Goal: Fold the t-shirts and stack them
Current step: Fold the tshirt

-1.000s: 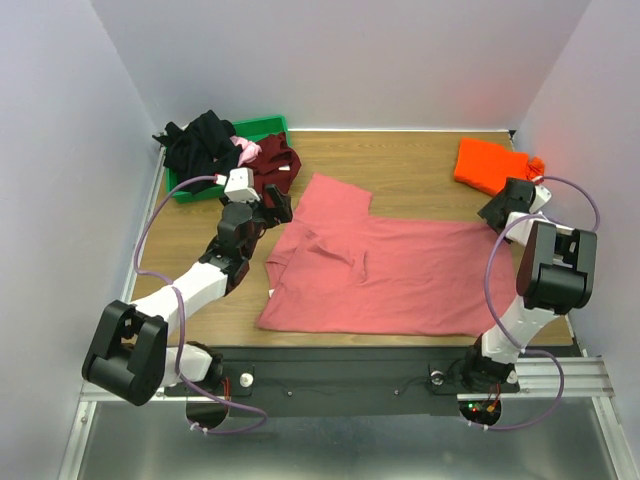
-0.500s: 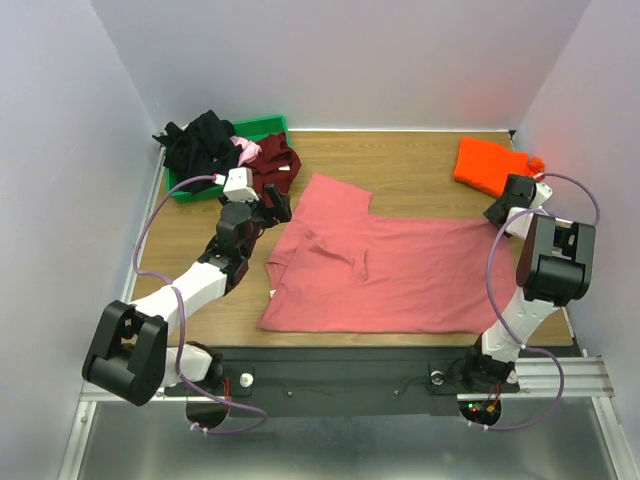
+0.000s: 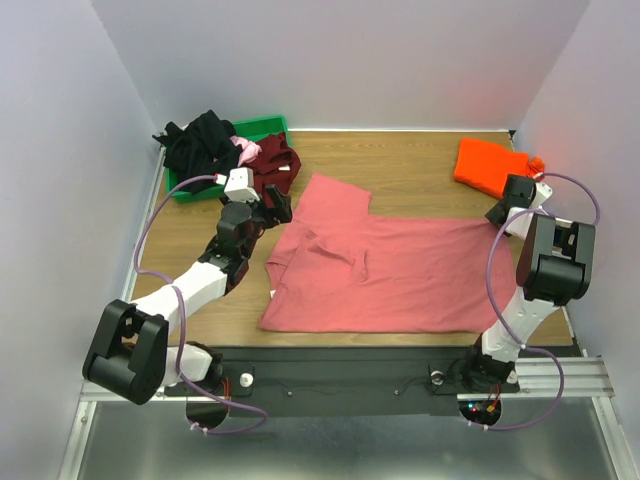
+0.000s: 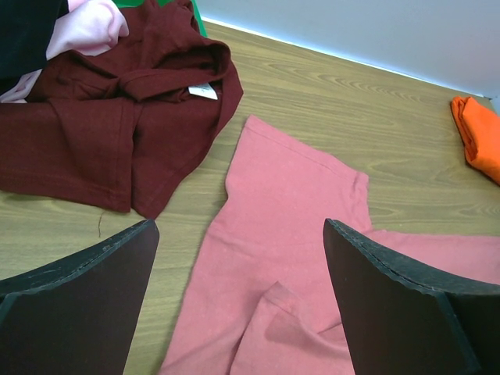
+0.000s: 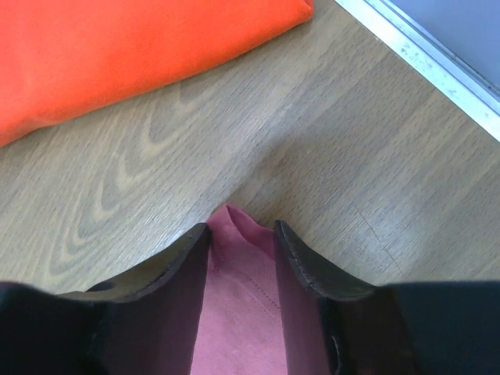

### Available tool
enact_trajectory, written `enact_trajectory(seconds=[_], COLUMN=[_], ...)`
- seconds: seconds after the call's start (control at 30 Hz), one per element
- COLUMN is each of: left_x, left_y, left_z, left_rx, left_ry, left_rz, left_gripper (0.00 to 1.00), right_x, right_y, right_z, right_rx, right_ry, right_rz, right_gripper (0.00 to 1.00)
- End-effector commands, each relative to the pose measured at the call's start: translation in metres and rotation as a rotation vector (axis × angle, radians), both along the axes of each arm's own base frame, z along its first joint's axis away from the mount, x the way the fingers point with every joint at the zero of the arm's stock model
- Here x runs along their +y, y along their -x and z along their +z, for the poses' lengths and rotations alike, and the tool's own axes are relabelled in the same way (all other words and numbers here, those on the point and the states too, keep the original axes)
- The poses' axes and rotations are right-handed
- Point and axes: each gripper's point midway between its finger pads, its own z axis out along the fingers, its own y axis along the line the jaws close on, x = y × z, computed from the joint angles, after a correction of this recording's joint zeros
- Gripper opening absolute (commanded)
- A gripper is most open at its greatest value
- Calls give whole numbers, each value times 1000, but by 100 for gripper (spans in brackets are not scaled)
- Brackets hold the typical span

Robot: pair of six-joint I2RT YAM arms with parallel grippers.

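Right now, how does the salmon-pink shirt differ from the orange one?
The salmon-pink shirt lies spread out across the middle; the orange shirt sits folded compactly at the far right. The right gripper straddles the salmon-pink shirt's corner; nothing touches the orange shirt. Both are plain and rest on the wooden table.

I see a green bin (image 3: 265, 127) in the far left corner of the wooden desk (image 3: 420, 175). Pale walls (image 3: 350, 60) stand on three sides. A metal rail (image 3: 590, 374) runs along the near edge.

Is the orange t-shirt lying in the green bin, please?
No, the orange t-shirt lies on the wooden table, far from the green bin.
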Motion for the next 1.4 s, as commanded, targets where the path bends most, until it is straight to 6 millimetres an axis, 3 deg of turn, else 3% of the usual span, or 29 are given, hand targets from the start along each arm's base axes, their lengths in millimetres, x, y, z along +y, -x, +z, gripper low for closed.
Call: enact_trajectory(seconds=[0.0,0.13,0.53,0.8,1.13,1.27,1.37], left_x=[3,2,2,2,1,0,-5], left_y=[-2,-2,-1,-2,-2,-8,-17], left_z=[11,12,13,12,8,4,0], left_rx=[-47,-46,-50,-46,-39,-29,-8], left_ry=[0,3,7,3,0,-18,-33], left_rz=[0,-2,-5,-4,-5,1,-8], left_gripper=[99,99,99,99,99,99,99], right_x=[-10,-9,-17,-4,13,13,14], right_y=[-2,-8,-29,-36,-32,-29,-29], right_z=[7,14,10,0,2,5,8], right_rx=[-3,-16,5,1,-17,-18,-21], right_ry=[40,47,80,21,-27,-22,-20], right_rz=[-16,3,49,119,189,186,195], right_gripper=[51,55,54,51,33,7,0])
